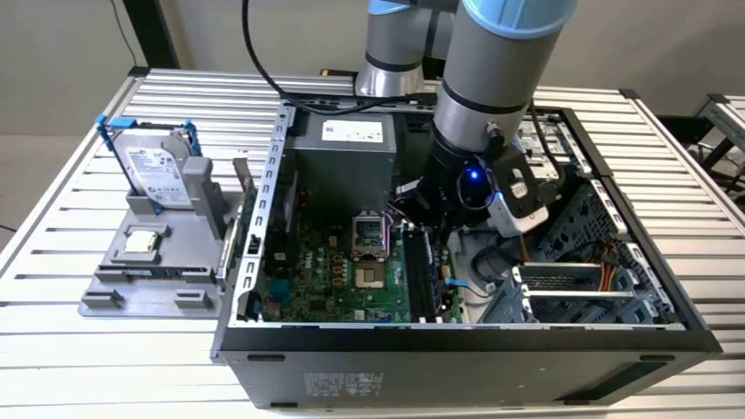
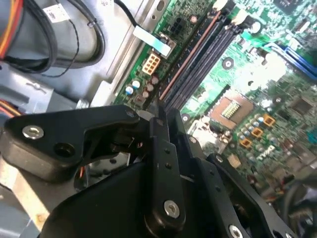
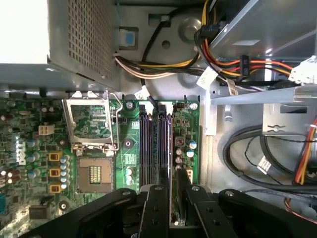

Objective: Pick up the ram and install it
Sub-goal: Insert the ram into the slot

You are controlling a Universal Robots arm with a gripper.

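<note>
The ram [image 1: 416, 272] stands on edge along the outermost memory slot of the green motherboard [image 1: 338, 279] inside the open computer case [image 1: 466, 349]. In both wrist views it is a thin strip seen from above [image 3: 169, 158] [image 2: 190, 54]. My gripper [image 1: 427, 223] is down inside the case partway along the ram. Its black fingers [image 3: 154, 208] sit close on either side of the strip, ordered to open.
Beside the slots is the open processor socket [image 3: 94, 173], with the power supply box [image 1: 349, 148] behind it. Cable bundles [image 3: 233, 59] and a metal drive cage [image 1: 605, 262] crowd the other side. A grey stand [image 1: 152, 262] outside holds a blue-framed hard drive [image 1: 157, 166] and a square chip [image 1: 142, 242].
</note>
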